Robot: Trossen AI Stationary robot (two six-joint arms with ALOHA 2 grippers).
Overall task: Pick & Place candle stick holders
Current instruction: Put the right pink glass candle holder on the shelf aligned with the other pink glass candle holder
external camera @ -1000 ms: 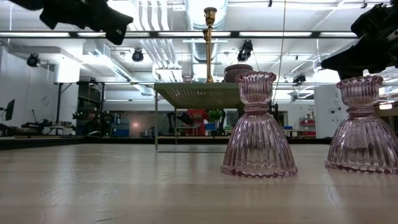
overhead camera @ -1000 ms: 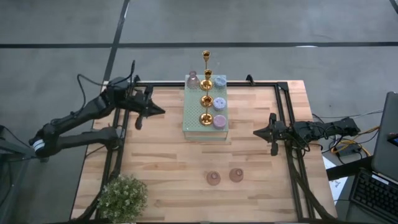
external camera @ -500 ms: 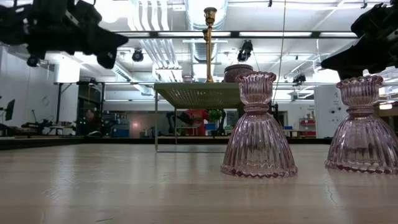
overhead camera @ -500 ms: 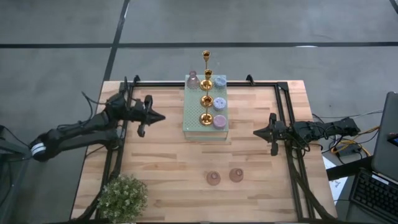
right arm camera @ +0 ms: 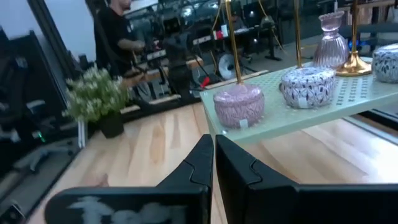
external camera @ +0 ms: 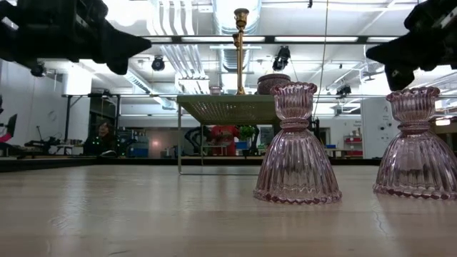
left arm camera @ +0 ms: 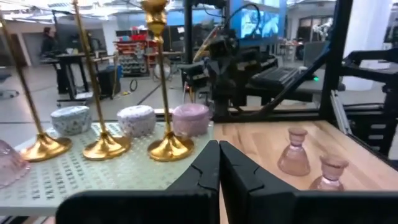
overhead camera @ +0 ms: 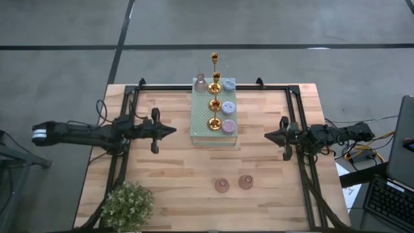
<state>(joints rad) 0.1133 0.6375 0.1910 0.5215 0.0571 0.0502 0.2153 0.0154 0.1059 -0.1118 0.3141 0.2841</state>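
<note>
The high view looks straight down on the whole pale wooden slatted table [overhead camera: 168, 175] from well above. The low view sits at tabletop height, very near two pinkish ribbed clear-glass candle holders [external camera: 297, 146], facing level across to the pale green perforated rectangular block [external camera: 228, 108] (both also show from above). The left wrist view faces across that block toward the opposite dark arm, catching the same two glass holders. The right wrist view faces back over the block toward the bushy green potted plant [right arm camera: 96, 93].

pale green perforated block [overhead camera: 202, 116], potted plant [overhead camera: 127, 205], possibly a laptop [overhead camera: 402, 153]
</note>
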